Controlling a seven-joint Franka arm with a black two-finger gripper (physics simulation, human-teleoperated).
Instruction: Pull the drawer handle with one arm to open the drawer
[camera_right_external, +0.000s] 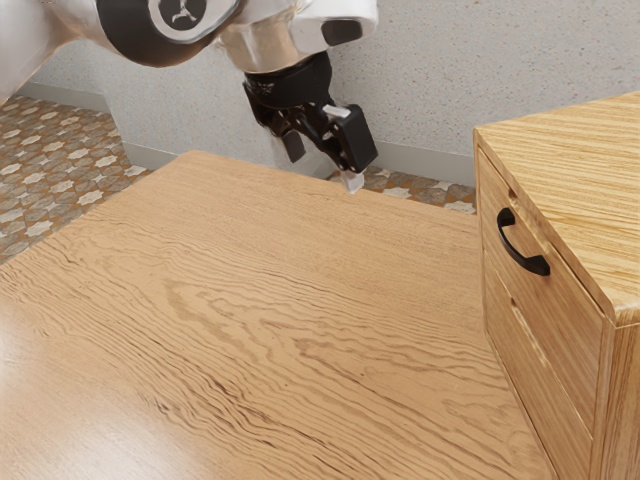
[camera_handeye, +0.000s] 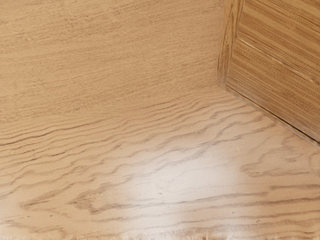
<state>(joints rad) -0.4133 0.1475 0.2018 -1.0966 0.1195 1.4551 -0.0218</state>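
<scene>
A wooden cabinet (camera_right_external: 560, 180) stands on the table at the exterior view's right. Its upper drawer front (camera_right_external: 540, 295) lies flush with the cabinet face and carries a black curved handle (camera_right_external: 522, 243). My black gripper (camera_right_external: 325, 170) hangs above the table's far side, well to the left of the handle and a little higher than it. The fingers (camera_right_external: 352, 150) stand apart with nothing between them, so the gripper is open. In the wrist view a corner of the cabinet (camera_handeye: 280, 65) shows beyond the hand, over bare tabletop.
The wood-grain table (camera_right_external: 250, 320) stretches wide between my hand and the cabinet. A lower drawer front (camera_right_external: 535, 385) sits under the upper one. Behind the table are a grey wall (camera_right_external: 480, 60) and a patterned tile floor (camera_right_external: 50, 160).
</scene>
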